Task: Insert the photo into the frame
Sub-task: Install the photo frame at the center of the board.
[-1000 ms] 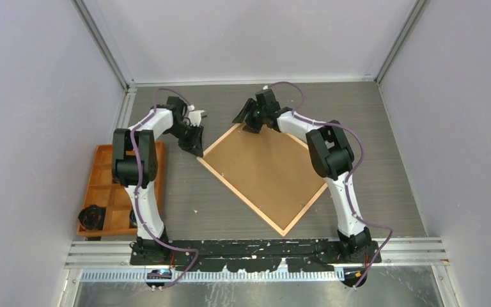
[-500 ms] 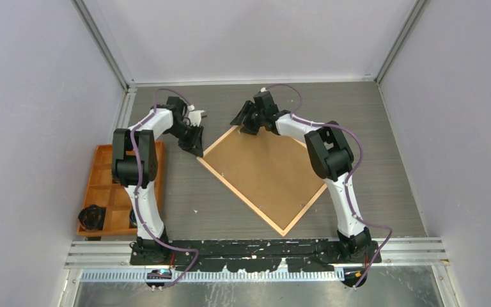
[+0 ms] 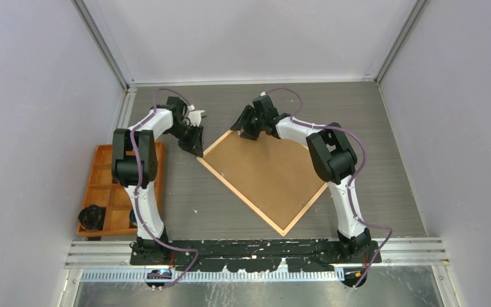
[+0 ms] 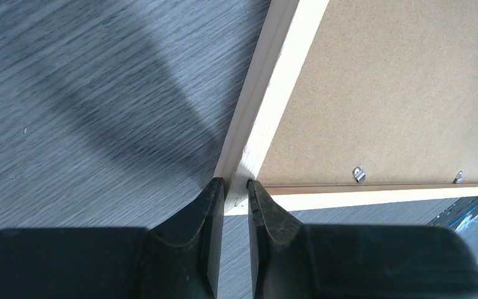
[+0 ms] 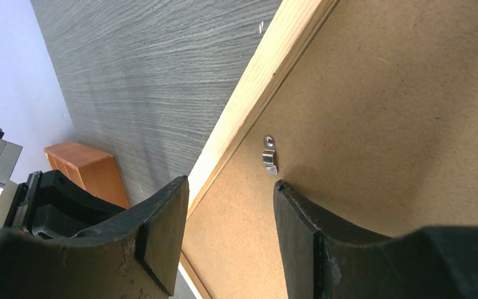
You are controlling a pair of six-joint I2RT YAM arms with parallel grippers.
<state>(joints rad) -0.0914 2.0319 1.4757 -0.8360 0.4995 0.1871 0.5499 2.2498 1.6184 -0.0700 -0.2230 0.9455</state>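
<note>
Since a second ago the right arm [image 3: 344, 203] has eased its hand slightly toward the arm bases. The left arm [image 3: 147, 214] has kept its place.

The grey wood-grain worktop [image 3: 383, 147] carries the frame near its middle. It lies flat and is turned so that it reads as a diamond, with one corner pointing toward the arm bases. A brown backing board [image 3: 265, 173] fills the frame from strip to strip. At the worktop's left side sits an orange compartment tray [image 3: 102, 148], well apart from the frame, with a small black object [image 3: 91, 216] in its near left compartment.

The left arm reaches to the frame's left corner. In the left wrist view the left jaws are pinching the light wood strip right at that corner, one finger [image 4: 202, 218] on the outer side and the other on the inner side.

The right jaws stand spread over the frame's far-left strip. In the right wrist view one finger [image 5: 162, 230] is over the strip's outer edge and the other is over the board; whether either touches cannot be told. Between them a small metal clip [image 5: 270, 156] lies on the board just beside the strip. The left wrist view shows another clip [image 4: 358, 174] and a further one [image 4: 459, 177] along the board's edge.
</note>
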